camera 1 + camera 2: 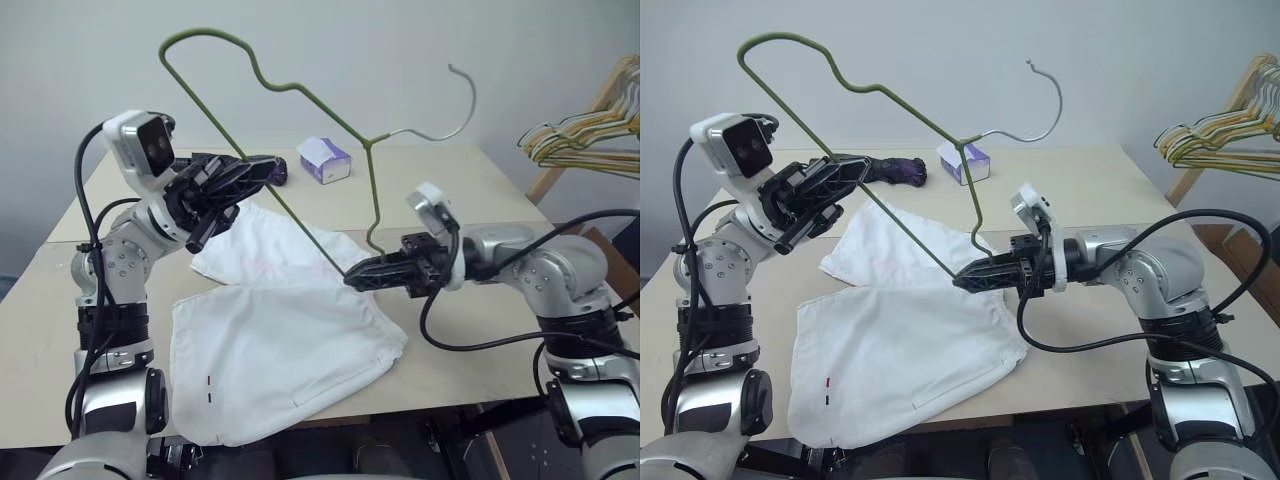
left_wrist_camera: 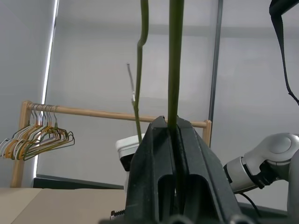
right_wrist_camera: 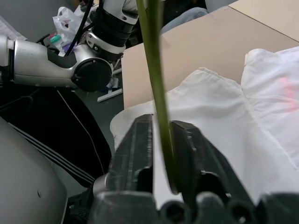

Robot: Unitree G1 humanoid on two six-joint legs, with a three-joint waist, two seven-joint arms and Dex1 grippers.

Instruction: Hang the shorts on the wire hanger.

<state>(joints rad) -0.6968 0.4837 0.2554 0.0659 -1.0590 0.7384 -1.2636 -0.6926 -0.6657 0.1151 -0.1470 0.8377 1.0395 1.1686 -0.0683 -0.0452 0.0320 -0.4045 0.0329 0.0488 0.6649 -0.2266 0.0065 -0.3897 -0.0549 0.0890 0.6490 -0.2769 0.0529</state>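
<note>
The table (image 1: 480, 200) is a pale wooden surface, with a second panel joined behind it. The shorts (image 1: 290, 340) lie flat on it, white, spread in front of the robot, one leg reaching toward the left arm, small red and dark marks near the near hem. The wire hanger (image 1: 300, 100) is held up in the air above the shorts, tilted, its olive triangle rising toward the upper left and its grey hook curving off to the upper right; it does not touch the cloth.

The left gripper (image 1: 262, 168) is pressed together on the hanger's long straight wire, as the left wrist view confirms, the wire running up from between the fingers. The right gripper (image 1: 358, 276) points left, just above the shorts, its fingers pinching the lower corner of the wire hanger where the wire bends; the right wrist view shows the green wire between the two black fingers (image 3: 140, 149).

A bunch of coloured hangers (image 1: 585, 135) hangs on a wooden rack at the far right. A small white-and-purple tissue box (image 1: 325, 158) stands on the rear of the table, near a dark purple object (image 1: 902, 170)
</note>
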